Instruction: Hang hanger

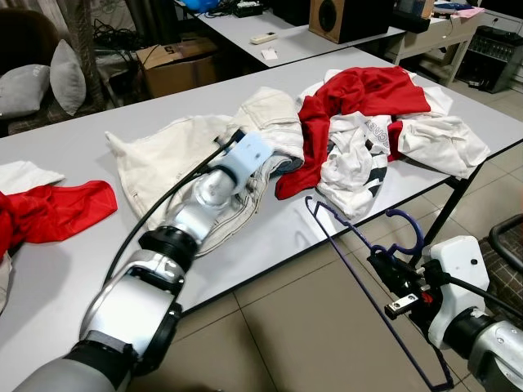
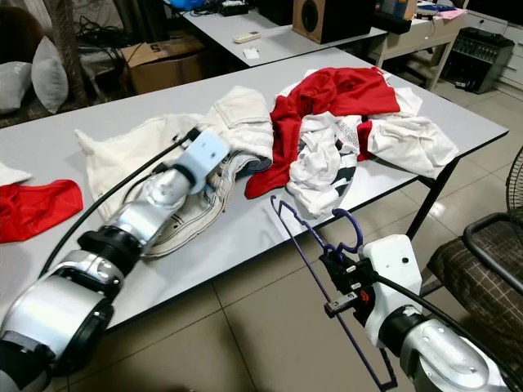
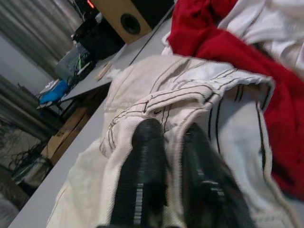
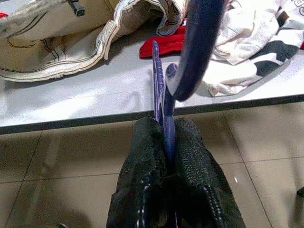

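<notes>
Purple wire hanger (image 1: 359, 278), held off the table's near edge, above the tiled floor (image 1: 286, 327): its hook curves upward beside my right gripper (image 2: 343, 282) and its triangular frame runs from near the table rim down toward the floor. My right fingers (image 4: 190, 161) are pressed together on the hanger's neck, the wire passing between them in the right wrist view. My left gripper (image 3: 166, 156) is held above the grey table (image 1: 270, 237), its two fingers (image 3: 145, 161) narrowly parted with a fold of the cream trousers (image 1: 163, 155) pinched between them. Just beyond the trousers lies a heap of clothing: a red garment (image 1: 359, 94) over white printed shirts (image 1: 351, 163). A second red garment (image 1: 57, 208) lies apart, toward the table's left end. Behind stand a further table, a speaker (image 1: 331, 16) and a cardboard box (image 1: 176, 61).
</notes>
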Robot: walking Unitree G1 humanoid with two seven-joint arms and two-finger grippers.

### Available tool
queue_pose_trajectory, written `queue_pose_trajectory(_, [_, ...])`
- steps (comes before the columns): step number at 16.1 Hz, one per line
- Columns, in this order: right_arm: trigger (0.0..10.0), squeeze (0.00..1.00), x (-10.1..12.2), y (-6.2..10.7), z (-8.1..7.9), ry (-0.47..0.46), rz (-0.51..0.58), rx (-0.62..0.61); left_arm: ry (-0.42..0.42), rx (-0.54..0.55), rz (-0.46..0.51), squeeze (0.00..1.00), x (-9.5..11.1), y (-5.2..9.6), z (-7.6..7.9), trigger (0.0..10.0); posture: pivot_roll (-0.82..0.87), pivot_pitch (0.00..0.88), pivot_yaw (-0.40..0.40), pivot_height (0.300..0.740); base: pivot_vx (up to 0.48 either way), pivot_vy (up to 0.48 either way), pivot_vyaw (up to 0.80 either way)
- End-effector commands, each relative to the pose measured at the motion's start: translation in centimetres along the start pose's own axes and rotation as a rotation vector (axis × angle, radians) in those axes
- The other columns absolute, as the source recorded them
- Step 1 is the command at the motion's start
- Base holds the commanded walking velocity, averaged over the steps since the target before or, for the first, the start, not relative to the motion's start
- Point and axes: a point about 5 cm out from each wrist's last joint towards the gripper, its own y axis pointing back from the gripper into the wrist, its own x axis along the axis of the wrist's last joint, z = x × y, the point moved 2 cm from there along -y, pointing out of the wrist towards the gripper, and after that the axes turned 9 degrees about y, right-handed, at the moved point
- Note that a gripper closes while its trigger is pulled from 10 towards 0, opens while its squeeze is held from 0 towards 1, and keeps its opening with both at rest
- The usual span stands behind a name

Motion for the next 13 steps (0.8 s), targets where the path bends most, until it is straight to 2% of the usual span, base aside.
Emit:
queue_pose_trajectory(1, [10.0, 0.0, 0.3, 0.0, -0.1, 0.001, 0.011, -0.006, 0.011, 0.029, -0.006, 0.0, 0.3, -0.2, -0.7, 0.0, -0.28, 0.0, 0.085, 0.74, 0.0, 0.0, 0.0])
queue_pose_trajectory(3, [10.0, 0.0, 0.3, 0.1, -0.2, -0.002, 0.012, -0.007, -0.012, 0.063, -0.051, 0.0, -0.5, -0.2, -1.1, 0.0, -0.29, 0.0, 0.09, 0.74, 0.0, 0.0, 0.0])
queue_pose_trajectory(4, [10.0, 0.0, 0.3, 0.1, -0.3, -0.004, 0.012, -0.008, -0.026, 0.075, -0.08, 0.0, -1.1, -0.1, -1.2, 10.0, -0.29, 0.0, 0.091, 0.74, 0.0, 0.0, 0.0])
queue_pose_trajectory(6, [10.0, 0.0, 0.3, 0.1, -0.3, -0.005, 0.01, -0.008, -0.015, 0.063, -0.1, 1.0, -1.8, 0.0, -0.8, 10.0, -0.29, 0.0, 0.091, 0.74, 0.0, 0.0, 0.0])
queue_pose_trajectory(8, [10.0, 0.0, 0.3, 0.1, -0.3, -0.003, 0.009, -0.009, -0.012, 0.063, -0.109, 1.0, -2.0, -0.1, -0.5, 10.0, -0.3, 0.0, 0.087, 0.74, 0.0, 0.0, 0.0])
queue_pose_trajectory(10, [10.0, 0.0, 0.3, 0.2, -0.2, 0.0, 0.006, -0.01, -0.059, 0.091, -0.093, 1.0, -1.5, -0.3, -0.4, 10.0, -0.3, 0.0, 0.084, 0.74, 0.0, 0.0, 0.0])
queue_pose_trajectory(11, [10.0, 0.0, 0.4, 0.2, -0.2, 0.001, 0.005, -0.009, -0.077, 0.118, -0.094, 0.4, -1.3, -0.5, -0.5, 10.0, -0.31, 0.0, 0.081, 0.74, 0.0, 0.0, 0.0])
queue_pose_trajectory(12, [10.0, 0.0, 0.4, 0.2, -0.2, 0.001, 0.005, -0.008, -0.083, 0.153, -0.094, 0.0, -1.1, -0.5, -0.7, 10.0, -0.31, 0.0, 0.081, 0.74, 0.0, 0.0, 0.0])
queue_pose_trajectory(13, [10.0, 0.0, 0.4, 0.2, -0.2, 0.002, 0.005, -0.007, -0.079, 0.181, -0.078, 0.0, -0.7, -0.7, -0.9, 10.0, -0.32, 0.0, 0.08, 0.74, 0.0, 0.0, 0.0])
